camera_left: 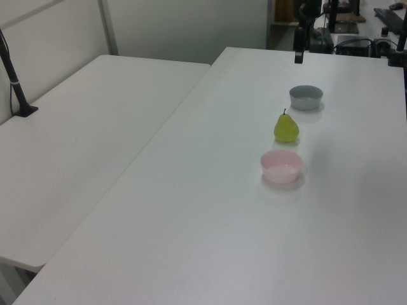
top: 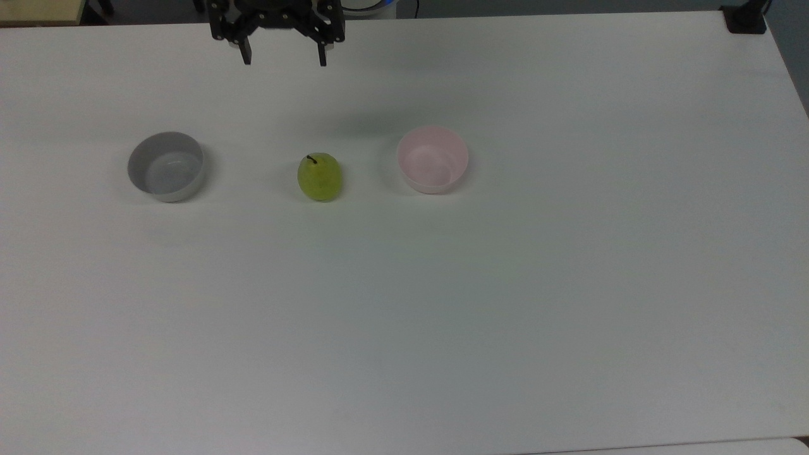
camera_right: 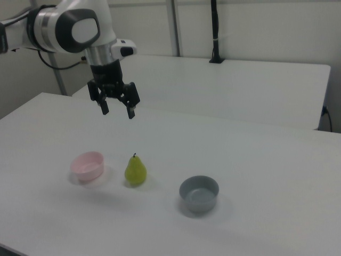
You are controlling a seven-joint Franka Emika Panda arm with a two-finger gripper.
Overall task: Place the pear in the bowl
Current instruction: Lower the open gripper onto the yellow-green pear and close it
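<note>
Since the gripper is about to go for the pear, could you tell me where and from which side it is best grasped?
Probably from straight above, closing on the wide lower body of the pear. It stands upright with its stem up, so the neck tapers and would likely slip. The open gripper hangs above the table with fingers pointing down, and the pink bowl and grey bowl stand apart, leaving room.
</note>
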